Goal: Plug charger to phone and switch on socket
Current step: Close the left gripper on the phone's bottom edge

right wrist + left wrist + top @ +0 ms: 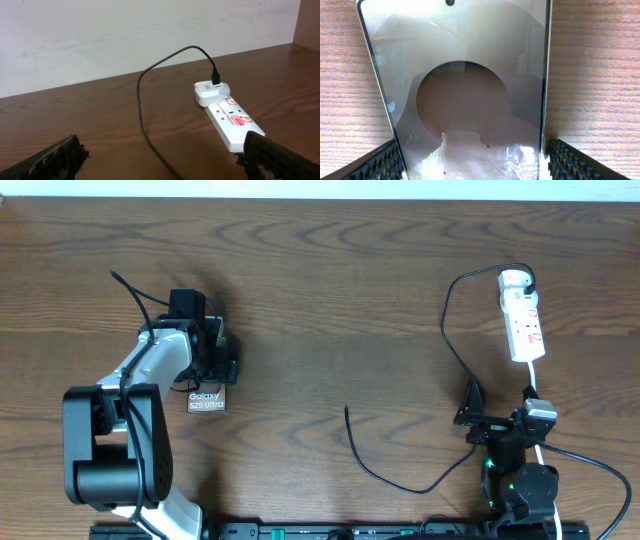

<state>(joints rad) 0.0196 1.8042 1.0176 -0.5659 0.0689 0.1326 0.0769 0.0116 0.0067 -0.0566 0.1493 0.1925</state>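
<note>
Dark wood-grain surface (pixel 320 300) fills the overhead view, with a pale wall (pixel 125 30) behind it in the right wrist view. At the left, the left gripper (pixel 215 368) sits over the phone (pixel 207 401), which lies flat with its lettered end sticking out toward 6 o'clock. In the left wrist view the fingers (pixel 375 165) flank the phone's long edges, spread to its width. Whether the pads actually press on it I cannot tell. The phone looks rigid, glossy and probably slippery, with a face that could scratch. The narrow side edges therefore seem the sensible place to hold it, leaving the port end free.

Near the middle, the charger (pixel 446 315) ends in its connector tip (pixel 347 410), which lies loose, well apart from the phone at its 3 o'clock. The cable is thin, light and limp, and held far back it would flop. I judge the grasp belongs just behind the tip, on the stiffer connector body.

At the lower right, the right gripper (pixel 468 408) is spread wide and empty, with the cable passing close by it. At its 1 o'clock lies the socket (pixel 524 320), with the charger already plugged in through a white adapter (pixel 210 91) at its far end. Its red-marked switches look small and probably stiff, calling for a careful fingertip press from above.
</note>
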